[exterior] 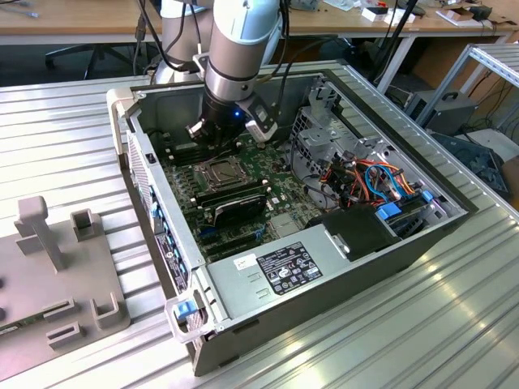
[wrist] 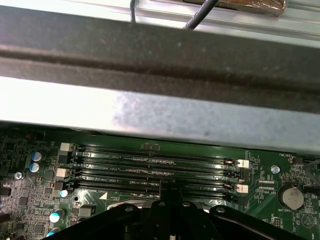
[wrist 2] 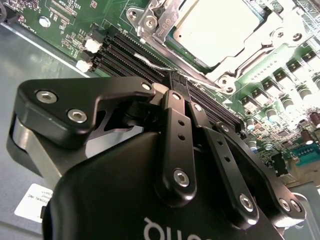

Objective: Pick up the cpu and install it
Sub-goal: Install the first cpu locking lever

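A: Where is the cpu (wrist 2: 215,31) found?

B: In the second wrist view it is seen lying flat in the socket (wrist 2: 235,65) on the board (wrist 2: 65,15), with its dull silver top turned up. Bright metal of the frame (wrist 2: 161,19) is seen around it. Whether that frame is clamped down cannot be told.

A: And how is the hand (wrist 2: 179,80) held?

B: Its 2 fingers (wrist 2: 175,117) are pressed together at the tips, and nothing is pinched between them. The cpu is not touched by it.

A: Where is the hand placed?

B: In both wrist views the joined tips are seen over the long black slots (wrist: 155,167), which run just beside the socket. Whether a slot is touched cannot be told. 4 slots are counted in the first wrist view, with white latches at their ends.

A: What is shown from outside?

B: In the exterior view the arm (exterior: 243,49) is reached down into the open case (exterior: 243,324), and the hand (exterior: 229,136) is held low over the board, near the case's far wall. The case is laid on its side on a ribbed metal counter (exterior: 422,324).
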Tool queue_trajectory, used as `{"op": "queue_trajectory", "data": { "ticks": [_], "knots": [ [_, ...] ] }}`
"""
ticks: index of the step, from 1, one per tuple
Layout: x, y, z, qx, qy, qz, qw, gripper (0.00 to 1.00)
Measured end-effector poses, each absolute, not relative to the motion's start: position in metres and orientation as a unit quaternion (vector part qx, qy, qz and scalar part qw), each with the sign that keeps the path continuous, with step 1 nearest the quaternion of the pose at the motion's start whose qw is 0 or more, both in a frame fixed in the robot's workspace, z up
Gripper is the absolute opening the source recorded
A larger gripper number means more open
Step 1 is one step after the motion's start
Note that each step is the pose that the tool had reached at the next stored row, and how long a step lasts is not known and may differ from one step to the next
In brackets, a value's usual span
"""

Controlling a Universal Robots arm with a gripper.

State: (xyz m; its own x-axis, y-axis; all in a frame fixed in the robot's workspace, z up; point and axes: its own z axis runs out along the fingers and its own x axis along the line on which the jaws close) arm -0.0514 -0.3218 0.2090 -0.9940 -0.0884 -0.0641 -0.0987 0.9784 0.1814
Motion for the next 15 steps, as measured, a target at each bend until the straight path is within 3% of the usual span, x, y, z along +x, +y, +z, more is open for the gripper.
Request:
{"op": "queue_trajectory", "data": {
  "ticks": [15],
  "knots": [
    [-0.0494,-0.3224,0.2076,-0.046,0.994,0.093,0.028,0.11]
  ]
}}
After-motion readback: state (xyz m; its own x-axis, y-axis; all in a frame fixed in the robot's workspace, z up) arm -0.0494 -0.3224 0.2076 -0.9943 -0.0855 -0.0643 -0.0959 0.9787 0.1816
